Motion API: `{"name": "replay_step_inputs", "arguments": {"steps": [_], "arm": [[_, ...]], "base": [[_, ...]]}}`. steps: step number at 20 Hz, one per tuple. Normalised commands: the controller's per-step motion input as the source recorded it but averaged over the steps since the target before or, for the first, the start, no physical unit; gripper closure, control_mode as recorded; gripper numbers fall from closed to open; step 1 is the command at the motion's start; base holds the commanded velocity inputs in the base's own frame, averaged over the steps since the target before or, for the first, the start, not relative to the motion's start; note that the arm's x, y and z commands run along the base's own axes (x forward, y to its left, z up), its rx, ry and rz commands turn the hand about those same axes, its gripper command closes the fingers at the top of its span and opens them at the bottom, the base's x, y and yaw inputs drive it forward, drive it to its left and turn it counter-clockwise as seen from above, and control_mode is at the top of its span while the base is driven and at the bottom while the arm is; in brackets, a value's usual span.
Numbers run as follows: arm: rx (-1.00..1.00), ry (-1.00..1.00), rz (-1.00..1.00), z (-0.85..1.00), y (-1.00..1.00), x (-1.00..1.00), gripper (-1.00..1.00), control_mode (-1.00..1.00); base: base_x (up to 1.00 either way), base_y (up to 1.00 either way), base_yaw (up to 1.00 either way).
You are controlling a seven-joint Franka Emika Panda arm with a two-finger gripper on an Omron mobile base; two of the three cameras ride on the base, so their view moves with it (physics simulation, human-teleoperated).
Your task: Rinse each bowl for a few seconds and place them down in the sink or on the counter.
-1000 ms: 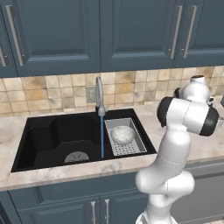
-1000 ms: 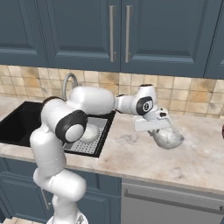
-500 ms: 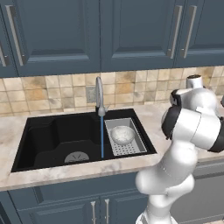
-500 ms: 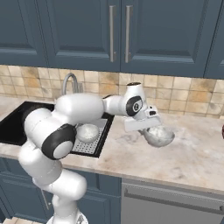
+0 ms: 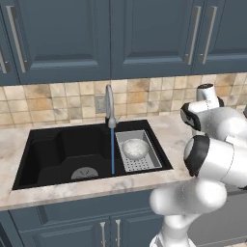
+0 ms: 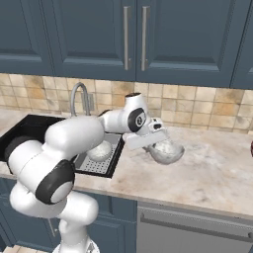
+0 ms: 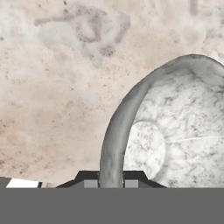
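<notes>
- The gripper (image 7: 111,183) pinches the rim of 1 bowl (image 6: 165,151) over the counter (image 6: 217,173), right of the sink (image 5: 53,154)
- Thin rim grip: it may slip
- The other bowl (image 5: 135,148) sits in the tray (image 5: 144,165)

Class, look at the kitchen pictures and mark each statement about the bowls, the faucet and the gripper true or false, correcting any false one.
1. Water is running from the faucet. True.
2. Both bowls sit in the grey tray. False: one bowl sits in the tray, the other bowl is over the counter, right of the sink.
3. The gripper grips its bowl by the rim. True: the fingers sit either side of the rim.
4. A cabinet door stands open. False: all are closed.
5. The held bowl is under the water stream. False: it is well to the side of it.
</notes>
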Motion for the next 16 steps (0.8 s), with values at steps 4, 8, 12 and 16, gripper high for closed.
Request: {"name": "replay_step_inputs", "arguments": {"steps": [4,8,12,16], "arm": [[-0.02,-0.01,0.08,0.12,0.45,-0.19,1.0,-1.0],[-0.02,-0.01,0.08,0.1,0.46,-0.2,1.0,-1.0],[-0.02,-0.01,0.08,0.09,0.46,-0.2,1.0,-1.0],[-0.02,-0.01,0.08,0.09,0.45,-0.19,1.0,-1.0]], "base": [[0.0,0.0,0.0],[0.0,0.0,0.0],[0.0,0.0,0.0],[0.0,0.0,0.0]]}}
